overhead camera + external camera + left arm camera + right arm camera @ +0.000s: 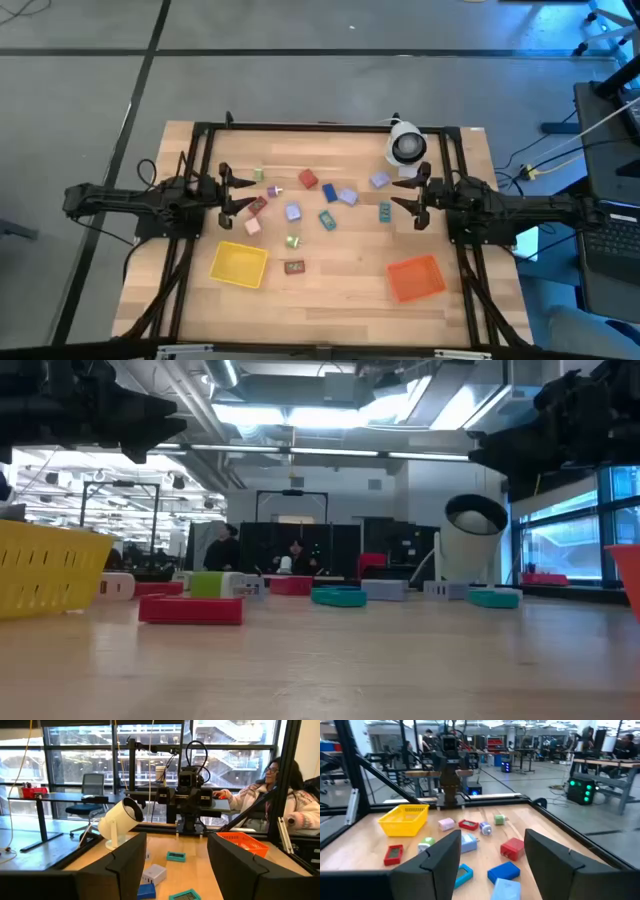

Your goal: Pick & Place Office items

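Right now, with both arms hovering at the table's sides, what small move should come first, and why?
Probably lower the left gripper onto the small red piece right beside it. Both grippers are open and empty, every piece lies loose on the table, and the yellow tray sits nearby on that side.

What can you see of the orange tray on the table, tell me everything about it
The orange tray is a small square basket, seemingly plastic, with mesh-like walls visible in the left wrist view. It sits upright and flat on the wooden table, at the near edge on the right arm's side, turned slightly askew. It looks empty. Nothing touches it; the yellow tray lies well apart.
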Robot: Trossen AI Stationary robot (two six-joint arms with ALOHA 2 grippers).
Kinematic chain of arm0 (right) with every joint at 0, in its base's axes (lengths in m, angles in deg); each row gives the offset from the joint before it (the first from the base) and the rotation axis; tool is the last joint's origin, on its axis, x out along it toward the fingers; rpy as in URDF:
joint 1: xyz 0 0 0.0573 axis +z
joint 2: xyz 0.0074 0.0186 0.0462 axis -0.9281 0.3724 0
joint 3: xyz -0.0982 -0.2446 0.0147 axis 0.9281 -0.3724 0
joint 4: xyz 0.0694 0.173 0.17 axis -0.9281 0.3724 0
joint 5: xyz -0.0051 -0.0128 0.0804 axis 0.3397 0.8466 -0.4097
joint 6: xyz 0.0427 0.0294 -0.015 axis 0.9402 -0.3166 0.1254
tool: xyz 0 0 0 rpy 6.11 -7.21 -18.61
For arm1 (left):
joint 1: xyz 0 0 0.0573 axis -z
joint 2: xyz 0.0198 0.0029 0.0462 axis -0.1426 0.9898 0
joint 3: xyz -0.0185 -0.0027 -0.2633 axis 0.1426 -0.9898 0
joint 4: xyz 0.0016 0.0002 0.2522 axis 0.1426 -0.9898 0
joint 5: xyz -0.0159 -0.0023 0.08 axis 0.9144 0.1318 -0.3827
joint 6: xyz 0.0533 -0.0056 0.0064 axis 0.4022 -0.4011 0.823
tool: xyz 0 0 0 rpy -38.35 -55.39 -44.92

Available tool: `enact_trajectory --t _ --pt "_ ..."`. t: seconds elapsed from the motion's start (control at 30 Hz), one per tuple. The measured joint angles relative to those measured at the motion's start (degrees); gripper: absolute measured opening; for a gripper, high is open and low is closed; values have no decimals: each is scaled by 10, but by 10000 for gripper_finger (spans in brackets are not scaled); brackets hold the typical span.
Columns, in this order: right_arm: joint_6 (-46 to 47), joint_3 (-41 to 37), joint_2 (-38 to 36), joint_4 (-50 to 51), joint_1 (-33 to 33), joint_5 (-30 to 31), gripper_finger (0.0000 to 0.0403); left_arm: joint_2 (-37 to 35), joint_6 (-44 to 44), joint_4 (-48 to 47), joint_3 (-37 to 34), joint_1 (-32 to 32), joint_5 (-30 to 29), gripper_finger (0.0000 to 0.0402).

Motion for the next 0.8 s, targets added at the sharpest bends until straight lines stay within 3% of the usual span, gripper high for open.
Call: enact_trajectory --t 0.43,0.8 --pt "-31 0 9 -46 0 -10 217 0 -2 0 0 0 -13 207" --pt "-30 0 5 -46 0 0 217 0 -15 0 0 0 17 207"
